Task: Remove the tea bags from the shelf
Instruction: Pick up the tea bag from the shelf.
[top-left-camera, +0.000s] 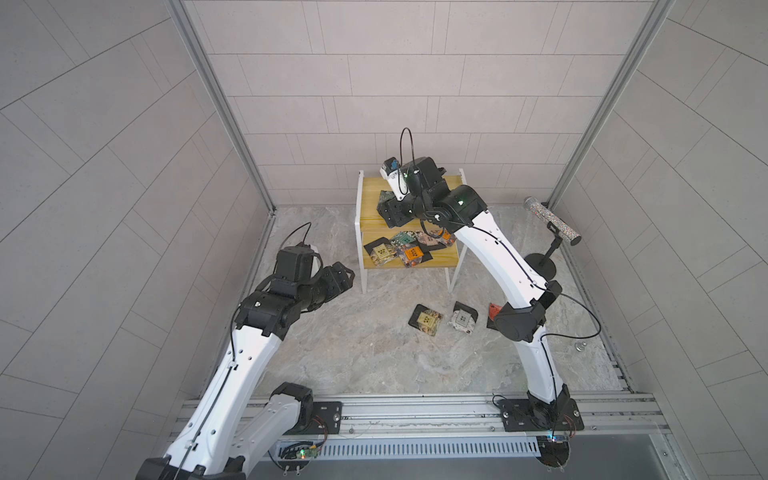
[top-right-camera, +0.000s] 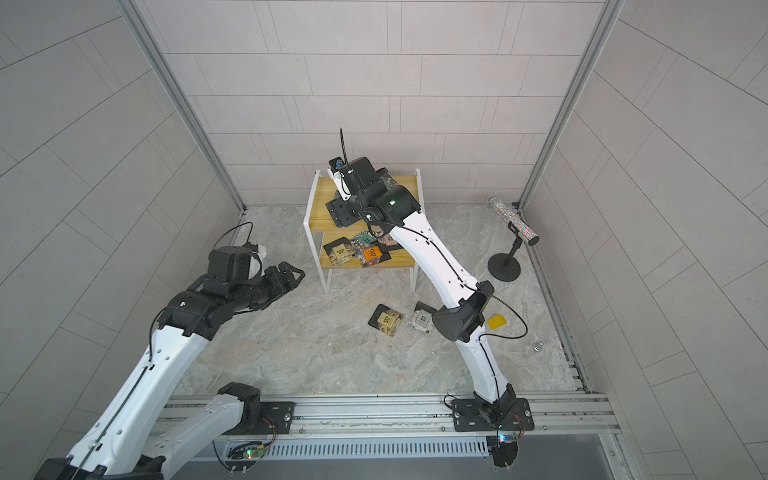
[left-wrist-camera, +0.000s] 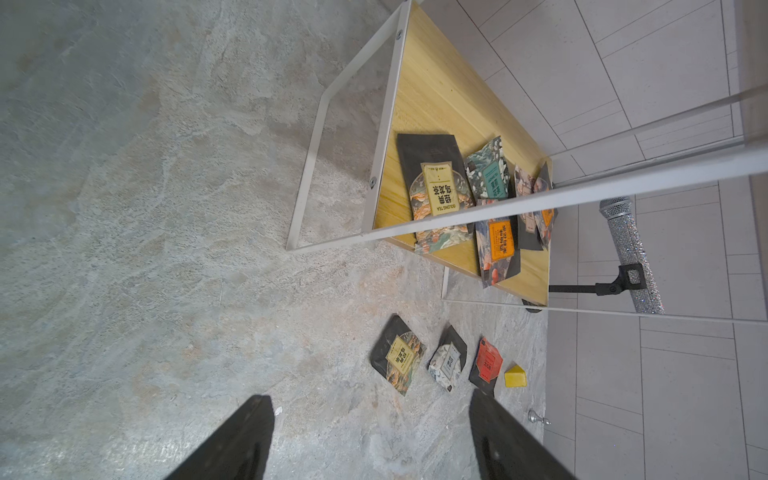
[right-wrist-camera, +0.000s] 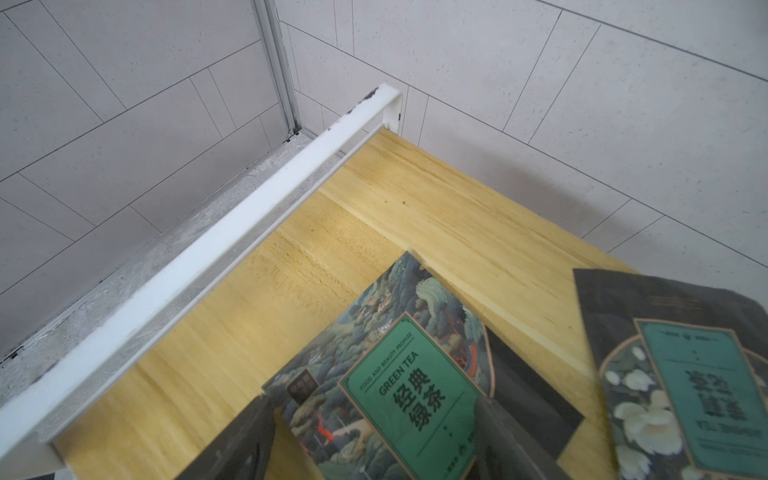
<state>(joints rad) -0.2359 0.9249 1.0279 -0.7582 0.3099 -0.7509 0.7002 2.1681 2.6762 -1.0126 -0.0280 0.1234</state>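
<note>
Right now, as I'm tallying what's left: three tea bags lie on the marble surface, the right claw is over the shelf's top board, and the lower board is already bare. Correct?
No: the shelf's lower board is not bare. The left wrist view shows several tea bags lying on it. The rest holds.

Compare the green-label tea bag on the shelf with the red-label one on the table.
The green-label tea bag lies atop the shelf, the red-label tea bag on the table. The green one sits between the open fingers of the right gripper; the red one lies beside a yellow piece. Both are flat, dark-edged sachets.
</note>
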